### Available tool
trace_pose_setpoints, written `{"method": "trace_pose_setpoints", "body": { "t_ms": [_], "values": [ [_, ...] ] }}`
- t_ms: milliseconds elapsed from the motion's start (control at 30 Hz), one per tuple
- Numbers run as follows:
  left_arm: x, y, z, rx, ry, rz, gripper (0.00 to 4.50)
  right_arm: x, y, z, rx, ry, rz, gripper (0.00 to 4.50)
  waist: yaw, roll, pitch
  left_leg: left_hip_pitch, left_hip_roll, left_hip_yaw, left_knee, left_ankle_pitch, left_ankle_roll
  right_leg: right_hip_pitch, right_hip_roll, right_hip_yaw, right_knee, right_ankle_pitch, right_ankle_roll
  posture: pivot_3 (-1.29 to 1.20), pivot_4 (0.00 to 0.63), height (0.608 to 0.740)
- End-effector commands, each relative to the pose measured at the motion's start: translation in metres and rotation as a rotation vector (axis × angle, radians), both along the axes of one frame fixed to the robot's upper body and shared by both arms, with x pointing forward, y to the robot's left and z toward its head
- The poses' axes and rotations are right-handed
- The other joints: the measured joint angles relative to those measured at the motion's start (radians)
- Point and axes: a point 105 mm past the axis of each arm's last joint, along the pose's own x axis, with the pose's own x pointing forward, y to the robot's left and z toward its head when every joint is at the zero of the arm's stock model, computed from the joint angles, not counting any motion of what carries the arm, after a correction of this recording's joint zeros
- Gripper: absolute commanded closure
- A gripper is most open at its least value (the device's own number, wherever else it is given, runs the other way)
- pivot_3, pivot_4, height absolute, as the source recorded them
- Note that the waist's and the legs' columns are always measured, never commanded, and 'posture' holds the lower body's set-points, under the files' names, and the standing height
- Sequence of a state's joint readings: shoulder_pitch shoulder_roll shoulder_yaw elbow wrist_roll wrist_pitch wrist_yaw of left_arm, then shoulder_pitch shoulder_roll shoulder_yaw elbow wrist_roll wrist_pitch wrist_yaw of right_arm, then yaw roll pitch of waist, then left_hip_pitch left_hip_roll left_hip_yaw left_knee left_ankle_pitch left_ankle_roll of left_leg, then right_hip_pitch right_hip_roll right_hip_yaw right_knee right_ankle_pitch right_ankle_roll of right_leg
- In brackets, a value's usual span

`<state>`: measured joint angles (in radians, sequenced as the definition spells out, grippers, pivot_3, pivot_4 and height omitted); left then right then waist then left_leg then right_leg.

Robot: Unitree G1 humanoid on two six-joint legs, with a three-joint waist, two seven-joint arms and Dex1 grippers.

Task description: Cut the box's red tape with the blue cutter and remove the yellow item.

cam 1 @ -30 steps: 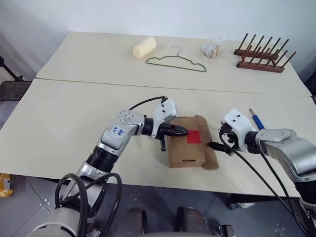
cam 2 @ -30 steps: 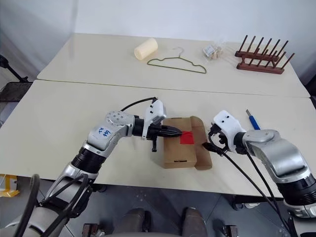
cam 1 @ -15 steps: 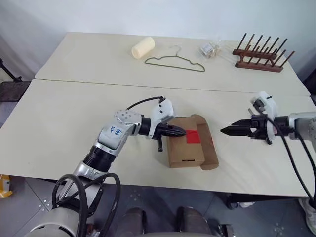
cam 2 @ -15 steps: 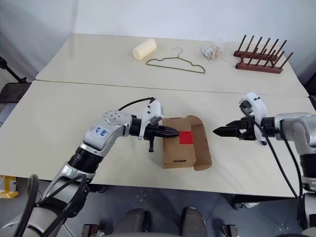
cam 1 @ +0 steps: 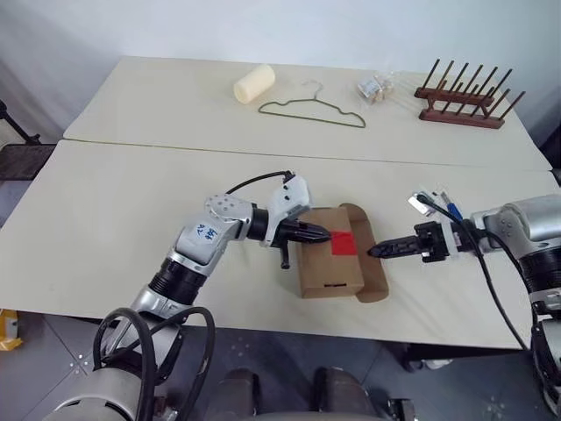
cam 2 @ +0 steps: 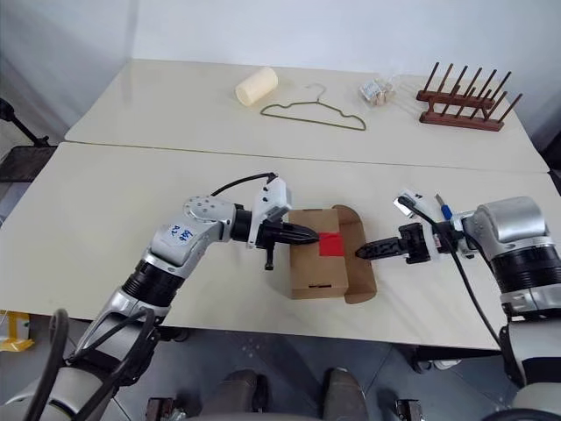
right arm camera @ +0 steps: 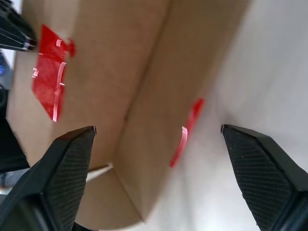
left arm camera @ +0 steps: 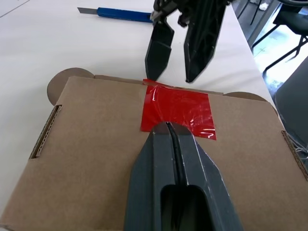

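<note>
Counter [cam 1: 114, 219]: pale, carries everything.
Box [cam 1: 326, 267]: near centre of counter, flap hanging open on its right side.
Left tool [cam 1: 326, 234]: fingers closed, tip resting on the red tape.
Right tool [cam 2: 361, 252]: fingers spread, tips just beside the box's right flap.
Blue cutter [left arm camera: 122, 14]: lying on counter, right of box.
Red tape [left arm camera: 177, 114]: on box top, running over the right edge.

Bright, even light falls from overhead, leaving only soft, short shadows on the pale cream surface [cam 1: 131, 202]. The glossy red tape square [left arm camera: 178, 111] shows white glare. The right wrist view is blurred close up.
</note>
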<state>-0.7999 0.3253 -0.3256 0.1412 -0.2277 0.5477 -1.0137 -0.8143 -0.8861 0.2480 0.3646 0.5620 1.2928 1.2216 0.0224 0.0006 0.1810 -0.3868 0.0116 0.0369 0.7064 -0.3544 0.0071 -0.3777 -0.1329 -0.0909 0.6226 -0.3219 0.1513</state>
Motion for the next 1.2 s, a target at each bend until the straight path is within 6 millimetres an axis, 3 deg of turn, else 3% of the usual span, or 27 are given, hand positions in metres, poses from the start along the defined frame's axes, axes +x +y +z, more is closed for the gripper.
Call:
{"method": "trace_pose_setpoints", "body": {
  "t_ms": [33,200,667,767,867,1033,1200],
  "values": [
    [-0.003,0.002,-0.009,0.03,0.017,0.006,4.5,0.002,0.007,-0.002,0.035,0.016,0.008,1.14,-0.001,0.0,0.0,0.0,0.0,0.0,0.0,0.0,0.0,0.0,0.0,0.0,0.0,0.0,0.0,0.0,0.15,0.74],
    [-0.003,0.003,-0.008,0.032,0.016,0.01,4.5,0.006,0.011,-0.007,0.034,0.018,-0.003,2.77,-0.001,0.0,0.0,0.0,0.0,0.0,0.0,0.0,0.0,0.0,0.0,0.0,0.0,0.0,0.0,0.0,0.15,0.74],
    [-0.002,0.004,-0.007,0.034,0.014,0.017,4.5,0.008,0.019,-0.033,0.008,0.079,-0.021,2.77,-0.014,0.0,0.0,0.001,0.0,0.0,0.001,0.0,0.0,0.001,0.0,0.0,0.001,0.0,0.0,0.0,0.15,0.74],
    [-0.001,0.005,-0.007,0.034,0.013,0.02,4.5,0.009,0.018,-0.035,0.006,0.081,-0.025,3.38,-0.021,0.0,0.0,0.001,0.0,0.0,0.001,0.0,-0.001,0.001,0.0,0.0,0.002,0.0,0.0,0.0,0.15,0.74],
    [-0.001,0.005,-0.007,0.033,0.012,0.023,4.5,0.009,0.018,-0.037,0.005,0.086,-0.025,4.38,-0.023,0.0,0.0,0.001,0.0,0.0,0.001,0.0,-0.001,0.001,0.0,0.0,0.002,0.0,0.0,0.0,0.15,0.74],
    [-0.001,0.005,-0.007,0.03,0.011,0.025,4.5,0.009,0.017,-0.036,0.007,0.094,-0.035,4.48,-0.023,0.0,-0.001,0.002,0.0,0.0,0.002,0.0,-0.001,0.001,0.0,0.001,0.002,0.0,0.0,0.0,0.15,0.74],
    [0.002,0.003,-0.006,0.015,0.003,0.034,4.5,0.011,0.009,-0.016,-0.001,0.063,-0.051,4.48,-0.023,0.0,-0.001,0.002,0.0,0.0,0.002,0.0,-0.001,0.001,0.0,0.001,0.002,0.0,0.0,0.0,0.15,0.74]
  ]
}}
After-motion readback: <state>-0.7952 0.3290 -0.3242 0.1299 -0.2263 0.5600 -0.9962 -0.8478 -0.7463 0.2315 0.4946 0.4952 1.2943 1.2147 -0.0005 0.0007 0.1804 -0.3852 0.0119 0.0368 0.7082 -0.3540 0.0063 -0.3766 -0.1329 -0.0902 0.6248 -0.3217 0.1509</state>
